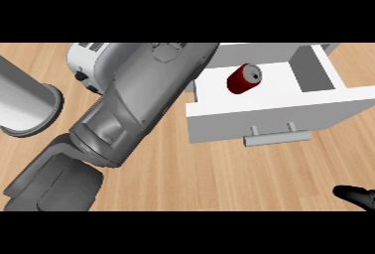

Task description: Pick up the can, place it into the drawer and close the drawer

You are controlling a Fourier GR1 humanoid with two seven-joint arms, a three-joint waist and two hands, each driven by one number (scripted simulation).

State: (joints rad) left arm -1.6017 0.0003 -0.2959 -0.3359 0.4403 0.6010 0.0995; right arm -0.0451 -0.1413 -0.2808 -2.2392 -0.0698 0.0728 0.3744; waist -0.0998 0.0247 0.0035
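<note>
The light is bright and even. The grey arm (139,99) drops no visible shadow on the wooden counter (219,173). Nothing looks blurry.

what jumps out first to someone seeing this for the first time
A large grey forearm slants across the view's left and middle, hiding much of the counter. Right of it, a red can lies on its side inside the open white drawer. A black hand shows at the lower right corner.

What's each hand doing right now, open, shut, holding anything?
Left hand: out of sight, only its forearm shows.
Right hand: only a sliver at the lower right edge; cannot tell.
</note>
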